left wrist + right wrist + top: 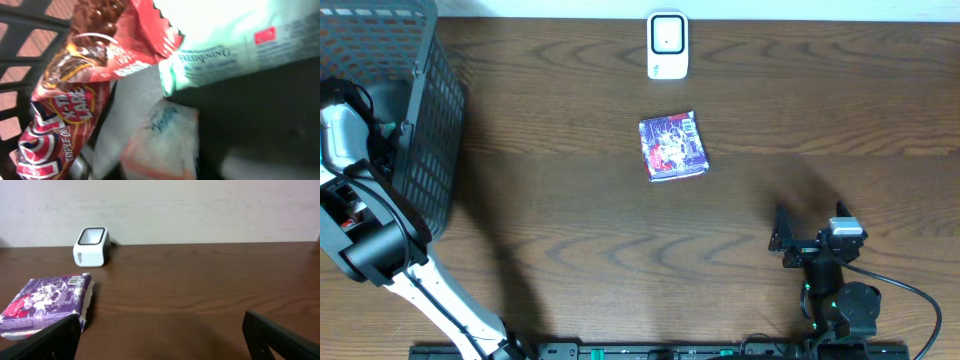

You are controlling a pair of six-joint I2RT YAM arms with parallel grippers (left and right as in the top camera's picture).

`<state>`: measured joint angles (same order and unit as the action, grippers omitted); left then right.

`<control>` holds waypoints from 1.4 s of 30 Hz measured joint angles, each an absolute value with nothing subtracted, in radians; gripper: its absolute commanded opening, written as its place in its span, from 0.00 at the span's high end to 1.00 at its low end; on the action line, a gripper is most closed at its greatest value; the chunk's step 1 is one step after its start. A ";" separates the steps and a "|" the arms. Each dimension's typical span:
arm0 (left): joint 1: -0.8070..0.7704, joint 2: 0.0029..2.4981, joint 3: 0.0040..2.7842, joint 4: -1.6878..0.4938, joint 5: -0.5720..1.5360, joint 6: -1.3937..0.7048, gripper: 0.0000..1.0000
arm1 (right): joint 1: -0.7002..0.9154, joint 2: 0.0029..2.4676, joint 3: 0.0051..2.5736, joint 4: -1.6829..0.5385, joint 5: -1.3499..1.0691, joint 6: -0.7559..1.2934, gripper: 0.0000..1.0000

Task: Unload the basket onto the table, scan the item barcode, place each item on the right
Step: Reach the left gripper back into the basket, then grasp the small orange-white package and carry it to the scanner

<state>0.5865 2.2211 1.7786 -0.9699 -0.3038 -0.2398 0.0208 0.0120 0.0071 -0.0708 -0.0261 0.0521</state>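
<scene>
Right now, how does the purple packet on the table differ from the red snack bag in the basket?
The purple packet lies alone on the bare table, in front of the scanner. The red snack bag sits inside the mesh basket, crowded by other packets. The purple packet is a flat, squarish block, while the red snack bag is crinkled with a zigzag edge. Both are printed retail packs.
</scene>
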 measured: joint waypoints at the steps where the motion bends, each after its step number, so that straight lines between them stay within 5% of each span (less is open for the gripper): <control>1: 0.587 2.221 1.779 -0.971 -0.297 -0.238 0.93 | 0.021 0.012 0.007 -0.071 -0.026 0.052 0.01; 9: 0.587 2.128 1.778 -0.976 -0.159 -0.257 0.92 | 0.021 0.012 0.007 -0.070 -0.026 0.052 0.01; 23: 0.524 1.435 1.855 -0.635 0.341 -0.496 0.93 | 0.020 0.012 0.007 -0.071 -0.026 0.052 0.01; 33: 0.038 1.501 1.831 -0.712 0.466 -0.418 0.92 | 0.020 0.012 0.007 -0.071 -0.026 0.052 0.01; 42: -0.264 1.728 1.818 -0.974 0.168 -0.362 0.93 | 0.020 0.012 0.007 -0.071 -0.026 0.052 0.01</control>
<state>-0.2638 1.7279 1.8175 -0.9737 0.1684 -0.3622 0.0204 0.0120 0.0071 -0.0708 -0.0261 0.0521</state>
